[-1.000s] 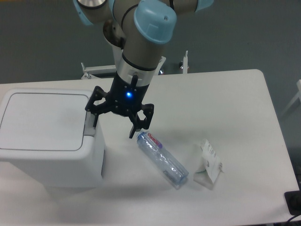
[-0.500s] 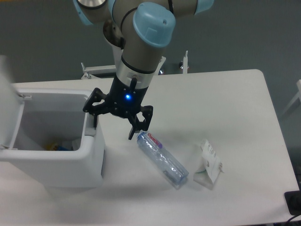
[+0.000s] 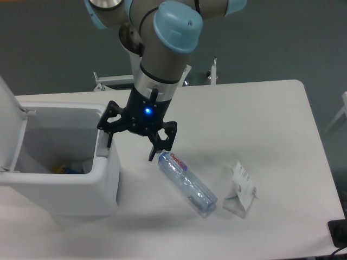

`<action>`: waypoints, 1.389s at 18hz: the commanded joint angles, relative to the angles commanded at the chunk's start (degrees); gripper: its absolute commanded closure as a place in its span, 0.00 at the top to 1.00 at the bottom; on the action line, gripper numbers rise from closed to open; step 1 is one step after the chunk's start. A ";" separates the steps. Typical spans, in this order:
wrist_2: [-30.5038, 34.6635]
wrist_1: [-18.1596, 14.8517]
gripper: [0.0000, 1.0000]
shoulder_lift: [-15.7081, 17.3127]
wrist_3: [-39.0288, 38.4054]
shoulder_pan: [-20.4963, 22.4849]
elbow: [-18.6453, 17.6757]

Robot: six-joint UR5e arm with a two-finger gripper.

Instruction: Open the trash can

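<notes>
Trash can (image 3: 81, 179) at the table's left edge, lid up. Gripper (image 3: 132, 147) fingers spread apart beside its right rim, holding nothing.

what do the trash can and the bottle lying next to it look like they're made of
Trash can: looks like opaque white plastic, smooth with a faint sheen and rounded moulded corners. Bottle: likely thin clear plastic, since the table shows through it and glints run along it.

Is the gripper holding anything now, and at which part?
Nothing is held. The gripper is open, one finger at the trash can's right edge, the other above the bottle.
</notes>
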 joint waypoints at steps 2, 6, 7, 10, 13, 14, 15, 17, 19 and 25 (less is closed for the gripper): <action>0.09 1.41 1.00 0.00 0.26 2.01 0.00; 0.17 5.87 1.00 -0.35 0.53 4.92 -0.17; 0.87 7.98 1.00 -1.13 0.61 5.45 -0.09; 9.90 10.29 1.00 -3.33 1.84 6.24 0.70; 20.81 10.29 1.00 -6.23 5.70 9.14 -1.23; 21.96 10.20 1.00 -7.55 6.93 9.93 -1.41; 22.76 10.12 1.00 -8.43 8.16 10.80 -1.41; 23.81 9.94 1.00 -9.75 11.15 12.04 -1.06; 24.34 9.59 1.00 -10.19 14.14 13.27 -0.88; 24.43 9.15 1.00 -12.04 31.00 17.84 -1.41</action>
